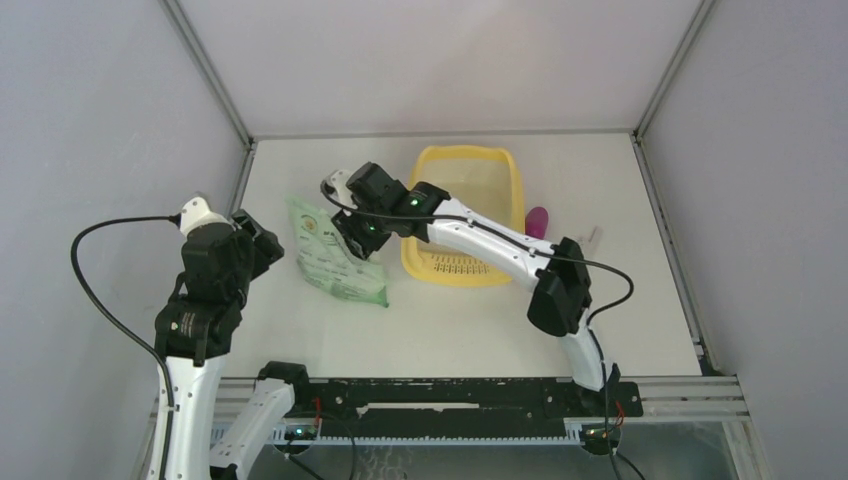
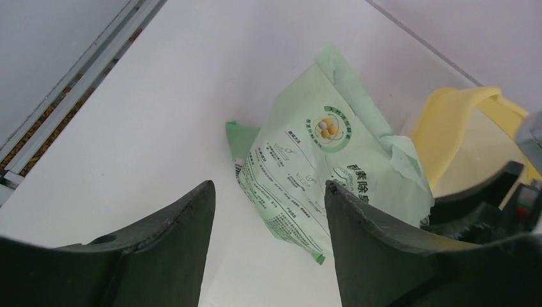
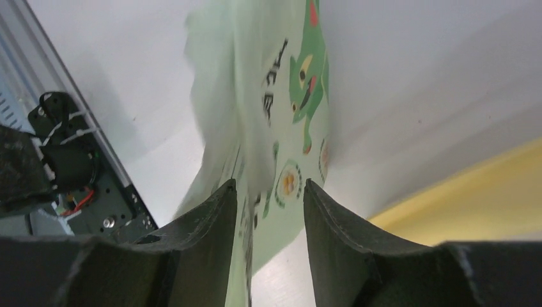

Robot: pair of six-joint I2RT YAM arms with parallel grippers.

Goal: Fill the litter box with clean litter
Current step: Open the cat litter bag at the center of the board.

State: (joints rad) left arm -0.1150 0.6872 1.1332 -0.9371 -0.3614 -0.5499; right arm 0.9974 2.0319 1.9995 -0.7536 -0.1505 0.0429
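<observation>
Bag (image 1: 335, 258) was just left of box (image 1: 466, 151). Its long axis ran diagonally, far end pointing away from box and near end angling in toward box's grille (image 1: 455, 265) end. Box's own long axis ran far-to-near, with grille at near end.

Right arm (image 1: 490, 245) stretched over box's middle, which put right jaws at bag's box-side edge. That made it clearly the nearer arm. In right wrist view the jaws stood partly apart, astride a raised fold of bag. The view was blurred, so couldn't tell if they pinched the fold or only straddled it.

Left arm (image 1: 200, 290) stood on the side of bag away from box. Left jaws were wide open, empty, aimed at bag but apart from it. In left wrist view bag sat straight ahead between them, with box's rim beyond it.

No loose litter could be made out. Box floor looked pale, too small to tell granules. Judged: litter was likely in bag and filling hadn't started.

Coming move hinged on bag being left of box. It had to rise and tip rightward over box's left wall. Right jaws were already at the box-side edge and left jaws faced the opposite side, well placed to share the lift. A one-edge grip risked the bag sagging or slipping.

Scoop (image 1: 537, 220) lay just right of box, partly under right arm.
</observation>
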